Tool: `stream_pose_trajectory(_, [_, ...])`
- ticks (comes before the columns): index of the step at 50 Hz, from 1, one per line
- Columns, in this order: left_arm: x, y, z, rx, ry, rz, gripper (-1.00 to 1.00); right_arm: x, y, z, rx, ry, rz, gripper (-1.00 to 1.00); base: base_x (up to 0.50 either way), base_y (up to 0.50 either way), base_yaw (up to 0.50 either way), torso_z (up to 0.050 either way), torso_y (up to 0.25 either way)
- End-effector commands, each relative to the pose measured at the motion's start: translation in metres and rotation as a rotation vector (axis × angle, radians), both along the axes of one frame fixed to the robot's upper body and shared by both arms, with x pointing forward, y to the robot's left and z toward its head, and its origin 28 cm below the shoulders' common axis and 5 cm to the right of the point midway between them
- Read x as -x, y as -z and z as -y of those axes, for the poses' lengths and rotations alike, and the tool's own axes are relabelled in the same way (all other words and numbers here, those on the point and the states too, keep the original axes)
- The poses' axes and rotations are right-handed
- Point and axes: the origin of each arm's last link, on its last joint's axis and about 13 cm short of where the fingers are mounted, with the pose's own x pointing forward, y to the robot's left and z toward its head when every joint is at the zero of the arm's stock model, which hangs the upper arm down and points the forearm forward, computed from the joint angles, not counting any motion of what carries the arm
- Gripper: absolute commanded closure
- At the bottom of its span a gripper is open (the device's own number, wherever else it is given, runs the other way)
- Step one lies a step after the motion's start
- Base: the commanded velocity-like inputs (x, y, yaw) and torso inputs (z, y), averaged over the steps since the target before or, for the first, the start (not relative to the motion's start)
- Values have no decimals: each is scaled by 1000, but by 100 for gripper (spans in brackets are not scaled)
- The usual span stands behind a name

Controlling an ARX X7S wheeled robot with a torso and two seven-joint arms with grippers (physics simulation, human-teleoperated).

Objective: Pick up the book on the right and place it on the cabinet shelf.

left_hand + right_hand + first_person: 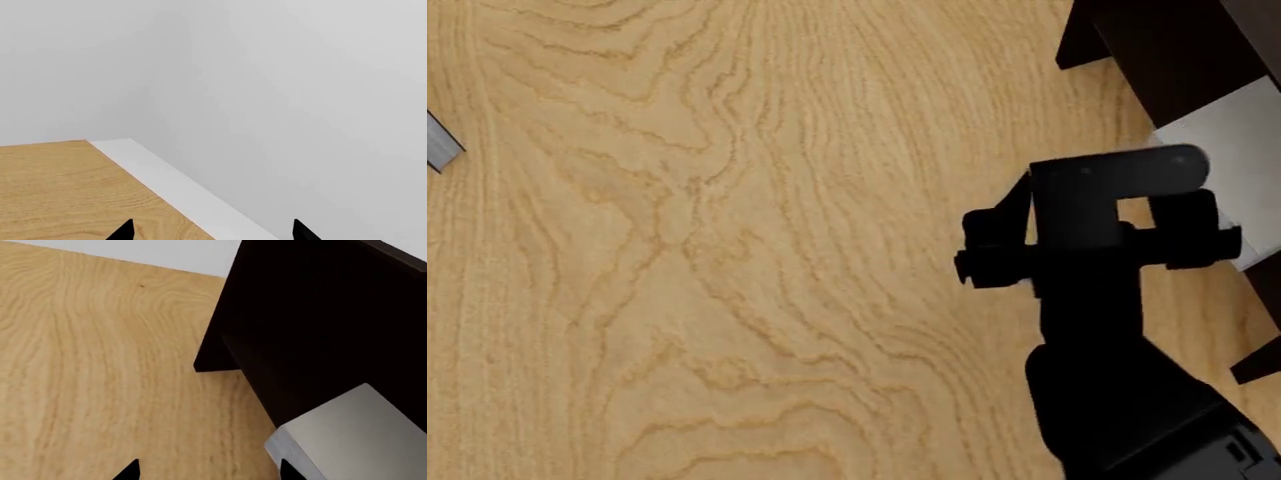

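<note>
Grained wood floor [694, 250]; matt dark cabinet [320, 325]; smooth grey book [353, 435].

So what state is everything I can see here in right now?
Right gripper: open, empty, beside the book.
Left gripper: open, empty, away from everything.
Book: lying flat on the cabinet shelf.
Cabinet: standing on short legs; its shelf is in sight.
</note>
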Motion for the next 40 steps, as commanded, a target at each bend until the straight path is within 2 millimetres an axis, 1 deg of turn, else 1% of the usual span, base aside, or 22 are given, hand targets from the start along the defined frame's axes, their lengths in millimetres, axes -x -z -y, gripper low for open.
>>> stream_pose_trajectory(1, [0,0,0,-3,-2,-1,-100,-4,2,4,-78,-32,6,-100,0,0,0,0,0])
stream_pose_trajectory(13, [0,0,0,-6,-2,-2,-100,-14,6,11,-100,-14,-1,-100,0,0,0,0,0])
stream_pose_trajectory(25, [0,0,1,-10,-4,-2,-100,-25,14,20,-63,50,-15,-100,0,0,0,0,0])
stream_pose_trajectory(40, [-1,0,0,-12,-4,-1,-100,-37,19,25,-9,87,-40,-100,0,0,0,-1,-1])
